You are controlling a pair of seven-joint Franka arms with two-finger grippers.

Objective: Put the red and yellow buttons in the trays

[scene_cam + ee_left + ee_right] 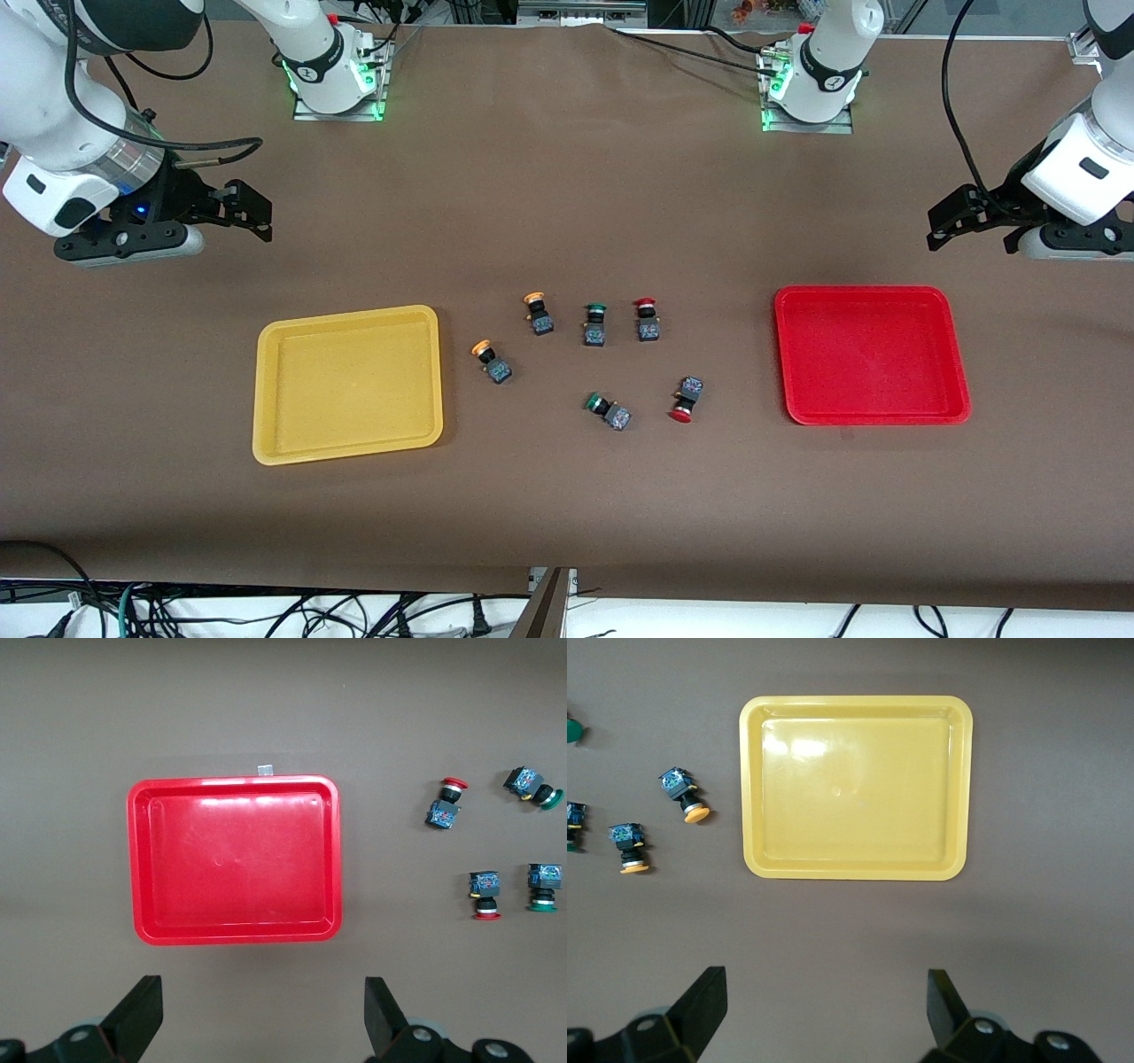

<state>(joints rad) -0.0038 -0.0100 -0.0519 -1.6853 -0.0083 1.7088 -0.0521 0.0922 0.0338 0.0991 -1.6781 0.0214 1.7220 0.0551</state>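
Observation:
Six buttons lie between the trays. Two have orange-yellow caps point(537, 313) point(492, 361), beside the yellow tray point(266, 390). Two have red caps point(647, 319) point(686, 399), toward the red tray point(952, 354). My left gripper point(952, 221) is open and empty, above the table farther from the front camera than the red tray. Its wrist view shows the gripper point(263, 1010), the red tray point(235, 859) and both red buttons point(446, 804) point(485, 895). My right gripper point(252, 213) point(826, 1010) is open and empty; its view shows the yellow tray point(857, 788) and both yellow buttons point(682, 793) point(629, 848).
Two like switches with green caps point(594, 323) point(608, 410) lie among the buttons; they also show in the left wrist view point(533, 787) point(543, 888). Both trays hold nothing. Brown table surface point(567, 177) stretches from the buttons to the arm bases.

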